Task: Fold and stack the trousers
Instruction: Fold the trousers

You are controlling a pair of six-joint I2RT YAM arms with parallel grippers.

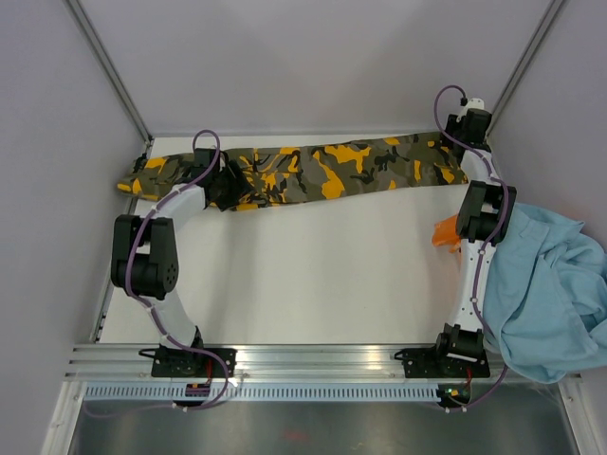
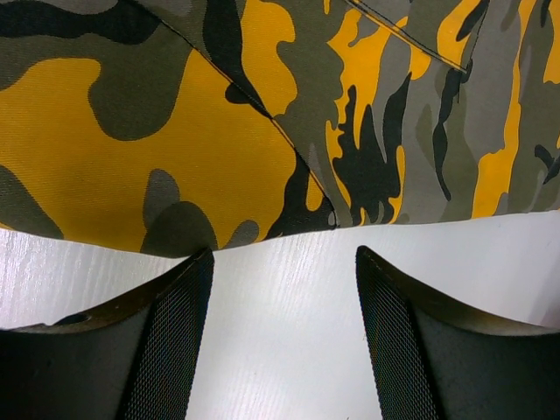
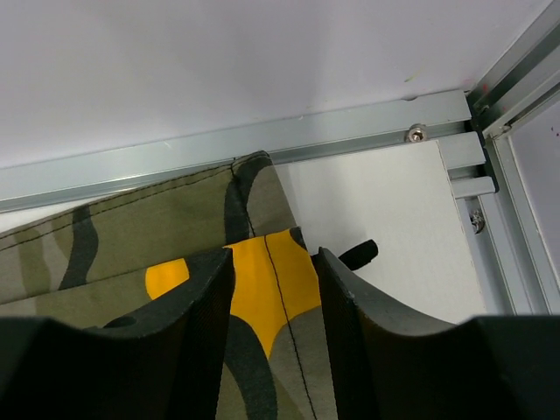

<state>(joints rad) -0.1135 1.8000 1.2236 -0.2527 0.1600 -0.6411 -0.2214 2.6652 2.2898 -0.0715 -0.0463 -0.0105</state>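
The camouflage trousers (image 1: 322, 171) lie stretched out flat along the back edge of the table, from the left side to the far right corner. My left gripper (image 1: 228, 185) hovers at their left part. In the left wrist view it (image 2: 284, 254) stands open over bare white table, just short of the near edge of the trousers (image 2: 219, 131). My right gripper (image 1: 459, 133) is at the trousers' right end. In the right wrist view its jaws (image 3: 274, 255) stand apart, one on each side of the flat corner of the trousers (image 3: 131, 236), with nothing pinched.
A light-blue garment (image 1: 550, 284) hangs bunched off the table's right side, beside the right arm. A bit of an orange garment (image 1: 444, 232) peeks out next to it. A metal rail (image 3: 262, 136) and the walls close in the back corner.
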